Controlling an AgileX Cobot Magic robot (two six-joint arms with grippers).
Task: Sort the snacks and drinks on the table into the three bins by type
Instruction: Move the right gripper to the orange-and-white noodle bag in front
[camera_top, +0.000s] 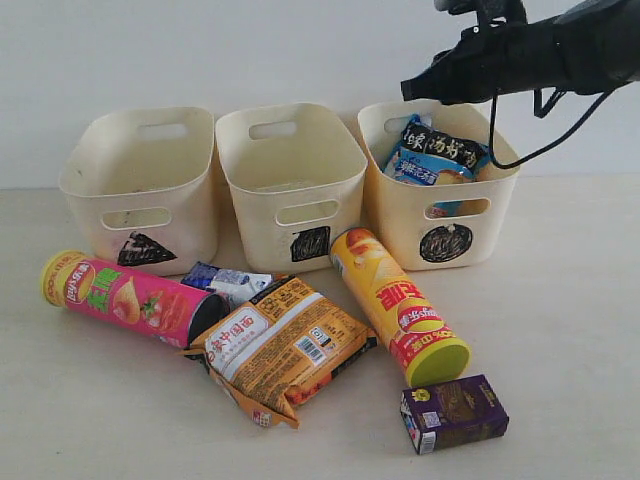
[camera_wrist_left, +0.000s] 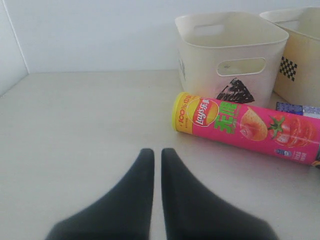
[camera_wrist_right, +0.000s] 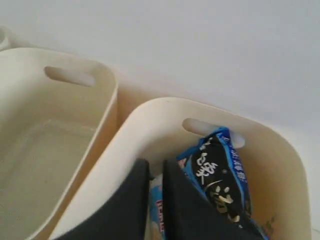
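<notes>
I see a pale beige desk (camera_top: 580, 300) with faint grain, backed by a plain white wall (camera_top: 200, 50). The three cream bins (camera_top: 290, 130) stand in a row by that wall. My right gripper (camera_top: 408, 90) hangs over the circle bin (camera_top: 400, 210), fingers together and empty. The blue bag (camera_top: 435, 150) sits inside that bin. My left gripper (camera_wrist_left: 157, 152) is closed too, well above bare desk near the pink tube (camera_wrist_left: 250, 127). The yellow-red tube (camera_top: 395, 300), orange bag (camera_top: 280, 350) and purple carton (camera_top: 455, 412) lie in front of the bins.

Plain white wall (camera_top: 250, 50) behind, unmarked. Pale beige tabletop (camera_top: 580, 300), faint wood grain, runs up to it. Soft even light, faint shadows.
</notes>
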